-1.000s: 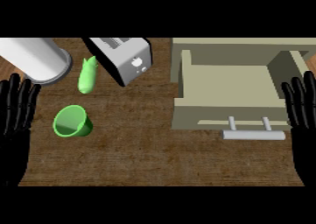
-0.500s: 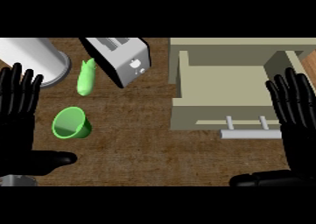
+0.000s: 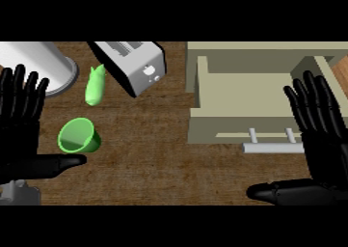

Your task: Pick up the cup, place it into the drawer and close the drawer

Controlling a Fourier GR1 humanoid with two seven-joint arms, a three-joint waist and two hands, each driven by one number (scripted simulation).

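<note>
A green cup (image 3: 79, 136) stands upright on the wooden counter at the left, its mouth facing up. My left hand (image 3: 18, 130) is beside it on the left, open, fingers straight, its thumb reaching just under the cup without touching it. The beige drawer (image 3: 256, 125) stands pulled open at the right, nothing inside, with a silver handle (image 3: 273, 148) on its front. My right hand (image 3: 322, 144) is open over the drawer's right front corner, thumb spread toward the middle.
A silver toaster (image 3: 136, 65) stands at the back centre. A green cucumber-like vegetable (image 3: 95, 87) lies left of it. A white cylinder (image 3: 41, 65) stands at the back left. Bare wood spans the front middle.
Both hands have come further into view and inward from the side edges. The left hand has neared the cup; the right has moved over the drawer's right side.
</note>
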